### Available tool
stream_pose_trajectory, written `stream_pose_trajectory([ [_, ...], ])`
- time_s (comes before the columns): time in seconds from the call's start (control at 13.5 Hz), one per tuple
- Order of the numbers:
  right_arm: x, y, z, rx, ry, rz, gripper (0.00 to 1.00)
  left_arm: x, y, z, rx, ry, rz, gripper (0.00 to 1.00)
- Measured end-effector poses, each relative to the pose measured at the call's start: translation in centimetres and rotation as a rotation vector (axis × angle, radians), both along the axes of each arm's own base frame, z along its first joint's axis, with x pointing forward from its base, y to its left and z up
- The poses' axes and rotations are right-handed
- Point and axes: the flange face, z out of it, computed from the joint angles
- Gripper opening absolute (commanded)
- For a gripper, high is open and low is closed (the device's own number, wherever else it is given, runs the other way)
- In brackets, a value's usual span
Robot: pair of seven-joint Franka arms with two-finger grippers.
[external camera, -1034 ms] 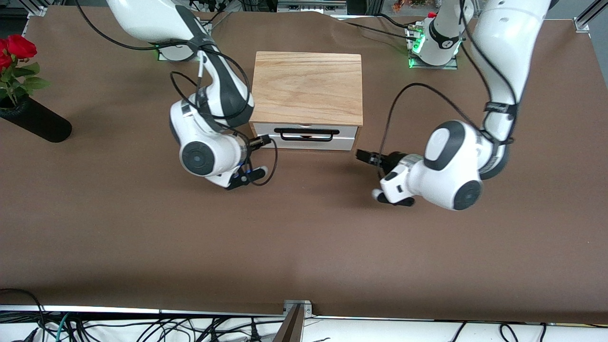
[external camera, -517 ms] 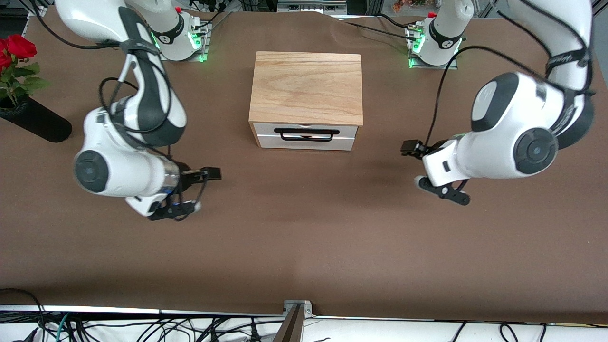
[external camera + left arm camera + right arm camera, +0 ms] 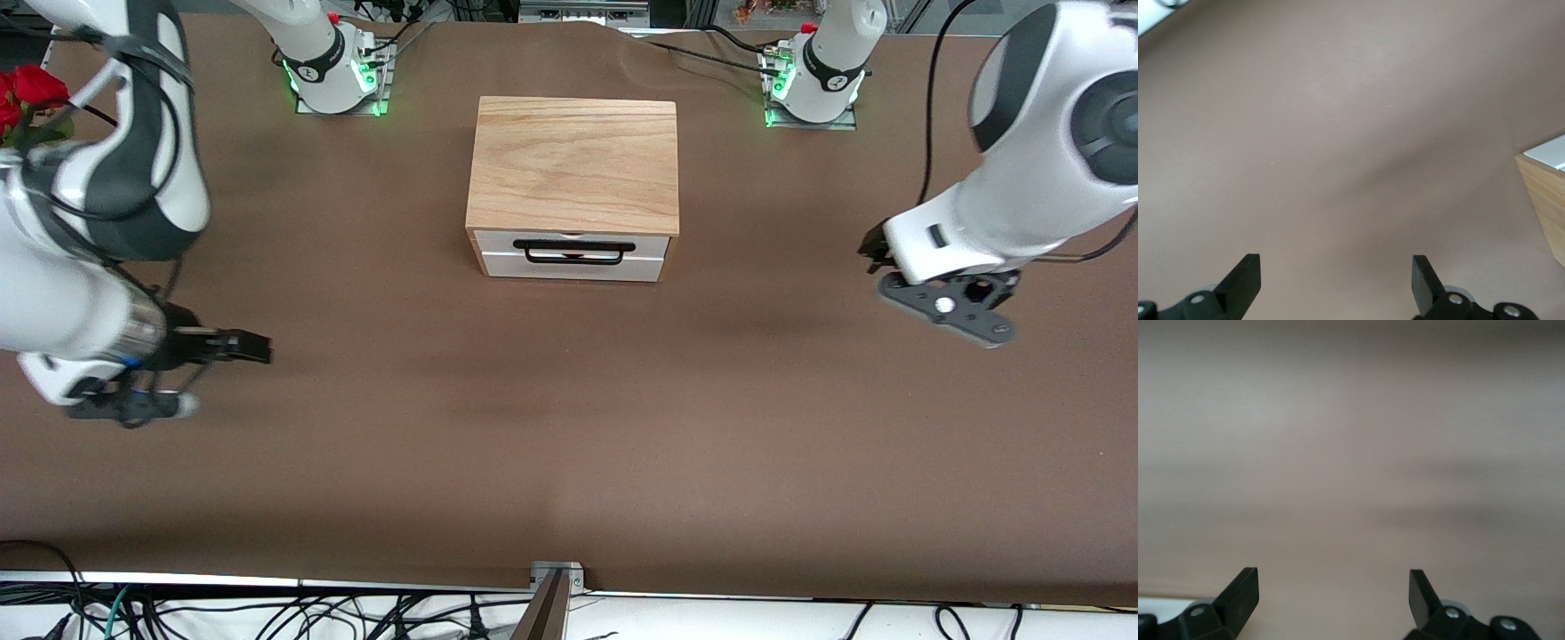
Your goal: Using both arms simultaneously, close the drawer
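Note:
The light oak box [image 3: 573,164] stands mid-table between the two arm bases. Its drawer [image 3: 622,258] shows only its white front panel and thin black bar handle [image 3: 573,246]; the panel sits against the box and no tray shows. My right gripper [image 3: 253,347] is open and empty over bare table toward the right arm's end, well apart from the box. My left gripper [image 3: 876,253] is open and empty over bare table toward the left arm's end. The left wrist view shows spread fingertips [image 3: 1245,277] and a corner of the box [image 3: 1548,207]. The right wrist view shows spread fingertips [image 3: 1245,590] over bare table.
Red roses [image 3: 31,89] show at the right arm's end, partly covered by the right arm. The arm bases [image 3: 333,67] [image 3: 813,76] stand along the table edge farthest from the front camera. The brown table [image 3: 569,418] stretches wide in front of the drawer.
Both arms have swung outward from the drawer front, each toward its own end of the table. The drawer and box have not moved.

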Motion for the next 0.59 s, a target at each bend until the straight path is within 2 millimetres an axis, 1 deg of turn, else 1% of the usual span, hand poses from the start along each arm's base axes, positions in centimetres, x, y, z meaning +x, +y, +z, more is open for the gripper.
stream_pose_trajectory([
  [0.07, -0.5, -1.4, 1.7, -0.014, -0.017, -0.010, 1.00, -0.3, 1.5, 1.1, -0.019, -0.015, 0.077, 1.00],
  [0.15, -1.2, -2.6, 3.2, -0.019, -0.030, -0.016, 1.00, -1.1, 2.6, 2.0, -0.065, 0.001, 0.191, 1.00],
  [0.22, -1.9, -3.7, 4.7, -0.019, -0.044, -0.021, 1.00, -2.2, 3.6, 2.8, -0.085, 0.040, 0.298, 1.00],
  [0.3, -2.5, -4.5, 5.9, -0.020, -0.057, -0.026, 1.00, -3.1, 4.1, 3.4, -0.077, 0.056, 0.357, 1.00],
  [0.44, -3.7, -5.9, 7.9, -0.017, -0.079, -0.038, 1.00, -4.2, 3.6, 4.6, -0.058, 0.043, 0.393, 1.00],
  [0.59, -4.9, -6.4, 9.1, -0.009, -0.087, -0.041, 1.00, -5.1, 2.9, 5.0, -0.055, 0.009, 0.403, 1.00],
])
